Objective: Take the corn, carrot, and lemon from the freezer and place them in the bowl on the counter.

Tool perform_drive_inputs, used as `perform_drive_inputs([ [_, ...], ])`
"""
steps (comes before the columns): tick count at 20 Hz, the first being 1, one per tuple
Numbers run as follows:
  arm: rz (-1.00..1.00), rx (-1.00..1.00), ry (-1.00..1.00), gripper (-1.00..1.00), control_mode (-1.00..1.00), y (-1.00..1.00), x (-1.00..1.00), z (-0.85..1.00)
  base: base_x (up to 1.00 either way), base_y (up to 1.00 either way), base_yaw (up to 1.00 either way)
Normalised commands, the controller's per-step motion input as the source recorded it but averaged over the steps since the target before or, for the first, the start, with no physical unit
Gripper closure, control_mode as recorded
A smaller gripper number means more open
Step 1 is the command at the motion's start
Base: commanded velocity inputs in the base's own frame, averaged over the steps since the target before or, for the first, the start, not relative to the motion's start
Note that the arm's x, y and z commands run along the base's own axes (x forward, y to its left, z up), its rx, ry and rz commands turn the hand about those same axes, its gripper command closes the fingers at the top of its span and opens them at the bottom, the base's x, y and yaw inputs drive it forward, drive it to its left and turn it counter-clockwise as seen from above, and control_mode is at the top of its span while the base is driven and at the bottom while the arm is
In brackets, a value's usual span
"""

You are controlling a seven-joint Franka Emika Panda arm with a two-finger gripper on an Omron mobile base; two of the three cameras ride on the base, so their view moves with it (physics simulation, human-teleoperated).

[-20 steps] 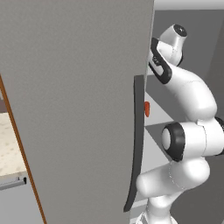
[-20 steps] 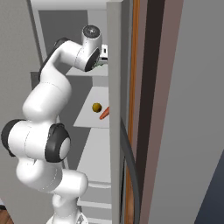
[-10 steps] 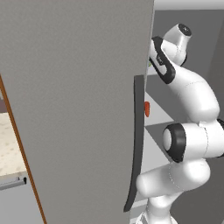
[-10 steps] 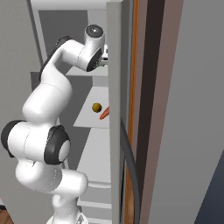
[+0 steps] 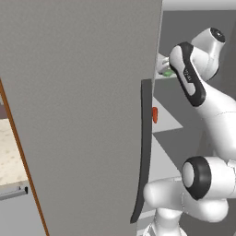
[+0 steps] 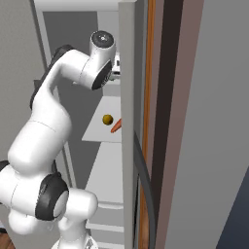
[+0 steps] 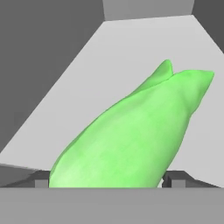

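Arm bent high, reaching forward; hand (image 7: 106, 180) spread wide (fingertips (image 7: 41, 180) at either side).

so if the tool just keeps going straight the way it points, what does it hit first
That depends on whether the bright green leafy-tipped corn is already gripped: if so, the white freezer shelf behind it; if not, the corn itself. In the hand view the corn is between the tool's two dark fingertips, with the shelf behind. Whether they already touch it is unclear.

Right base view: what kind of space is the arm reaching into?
Most likely an open freezer in a kitchen: white inner shelves carry a lemon and a carrot, and the hand view shows a corn in front of a shelf.
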Motion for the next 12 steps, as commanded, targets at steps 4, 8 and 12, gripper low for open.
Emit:
perform_drive_inputs([
  [4,0.0,0.0,0.0,1.0,-1.0,0.08,-0.93,0.01,0.0,0.0,0.0],
  [8,0.0,0.0,-0.01,1.0,-1.0,0.04,-0.96,0.02,0.0,0.0,0.0],
  [12,0.0,0.0,0.01,1.0,-1.0,0.06,-1.0,0.04,0.0,0.0,0.0],
])
